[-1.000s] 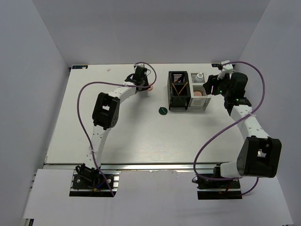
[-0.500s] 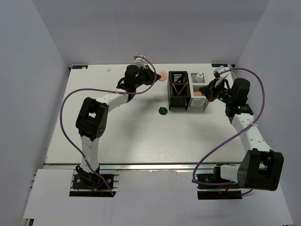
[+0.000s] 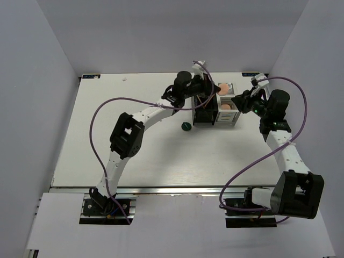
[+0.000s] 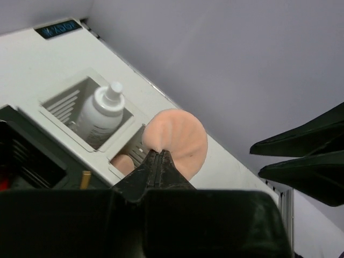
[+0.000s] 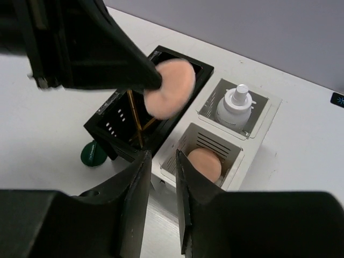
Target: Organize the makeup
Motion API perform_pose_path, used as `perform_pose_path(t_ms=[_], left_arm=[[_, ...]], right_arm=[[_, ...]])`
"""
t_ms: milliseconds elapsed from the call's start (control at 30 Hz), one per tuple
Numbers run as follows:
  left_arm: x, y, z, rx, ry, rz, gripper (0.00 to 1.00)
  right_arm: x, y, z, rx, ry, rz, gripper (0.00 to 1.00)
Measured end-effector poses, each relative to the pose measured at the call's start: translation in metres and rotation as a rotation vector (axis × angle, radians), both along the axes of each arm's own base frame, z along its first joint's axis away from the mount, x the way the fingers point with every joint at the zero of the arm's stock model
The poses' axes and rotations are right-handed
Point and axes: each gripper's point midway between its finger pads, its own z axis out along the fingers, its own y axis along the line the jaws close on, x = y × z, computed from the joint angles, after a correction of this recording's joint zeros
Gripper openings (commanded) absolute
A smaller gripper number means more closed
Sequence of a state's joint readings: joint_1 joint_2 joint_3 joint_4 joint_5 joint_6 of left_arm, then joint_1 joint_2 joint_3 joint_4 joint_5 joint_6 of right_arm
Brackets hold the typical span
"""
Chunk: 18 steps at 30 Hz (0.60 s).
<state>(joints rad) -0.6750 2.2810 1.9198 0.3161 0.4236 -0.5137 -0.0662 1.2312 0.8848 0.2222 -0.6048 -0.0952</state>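
Observation:
My left gripper [image 3: 213, 86] is shut on a peach-pink round puff [image 3: 222, 87] and holds it in the air above the organizers. In the left wrist view the puff [image 4: 180, 137] sticks out past the closed tips [image 4: 158, 155], over the white organizer [image 4: 137, 110]. The right wrist view shows the puff [image 5: 169, 88] hanging above the black organizer [image 5: 115, 145]. A second puff [image 5: 205, 164] lies in the white organizer's near compartment, and a white bottle [image 5: 235, 107] in its far one. My right gripper [image 5: 163, 156] is open and empty, just right of the white organizer [image 3: 235, 119].
Thin tan sticks [image 5: 134, 121] stand crossed in the black organizer [image 3: 204, 105]. A dark-green disc [image 3: 186, 127] lies on the table left of it, also seen in the right wrist view [image 5: 93, 154]. The back wall is close behind the organizers.
My left gripper has swung right with the puff, from the far middle-left of the table to above the organizers. The right gripper has shifted slightly.

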Motion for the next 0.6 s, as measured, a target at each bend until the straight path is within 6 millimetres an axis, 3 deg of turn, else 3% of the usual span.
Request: perform_pose_path(t_ms=[133,267,300,400,433,600], left_arm=[[-0.004,-0.022,-0.028,0.057,0.022,-0.006,0.09],[0.005,-0.036,-0.048,0.094,0.034,0.015,0.14],[0.008,-0.039,-0.054,0.102,0.034,0.021,0.2],[0.014,-0.044,-0.064,0.12,0.035,0.038,0.26],[0.015,-0.045,-0.066,0.128,0.038,0.044,0.34],[0.012,-0.047,-0.076,0.157,0.047,0.053,0.55]], right_arm=[[-0.001,-0.005,0.002,0.016,0.001,-0.021,0.32],[-0.001,-0.009,0.004,0.031,0.002,-0.036,0.32],[-0.001,-0.009,0.004,0.033,0.003,-0.039,0.32],[0.0,-0.011,0.004,0.038,0.005,-0.043,0.33],[0.0,-0.011,0.003,0.04,0.007,-0.045,0.33],[0.0,-0.014,0.002,0.048,0.014,-0.056,0.34]])
